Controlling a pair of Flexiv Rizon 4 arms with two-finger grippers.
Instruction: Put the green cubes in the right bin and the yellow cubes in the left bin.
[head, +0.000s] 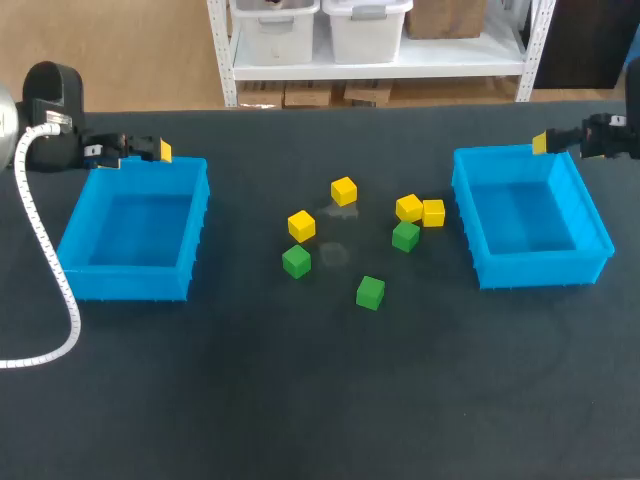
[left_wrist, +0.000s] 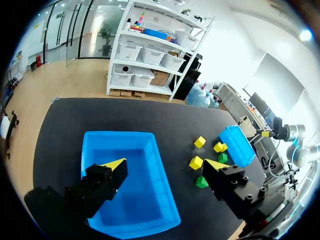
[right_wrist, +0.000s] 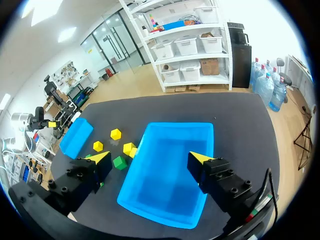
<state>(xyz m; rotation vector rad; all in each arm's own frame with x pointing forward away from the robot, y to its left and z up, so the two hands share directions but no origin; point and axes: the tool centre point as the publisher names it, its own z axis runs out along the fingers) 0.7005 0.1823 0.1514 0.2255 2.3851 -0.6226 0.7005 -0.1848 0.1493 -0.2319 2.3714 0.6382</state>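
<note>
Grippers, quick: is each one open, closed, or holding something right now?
Left gripper: jaws open, holding nothing, by the left bin.
Right gripper: jaws open, holding nothing, by the right bin.
</note>
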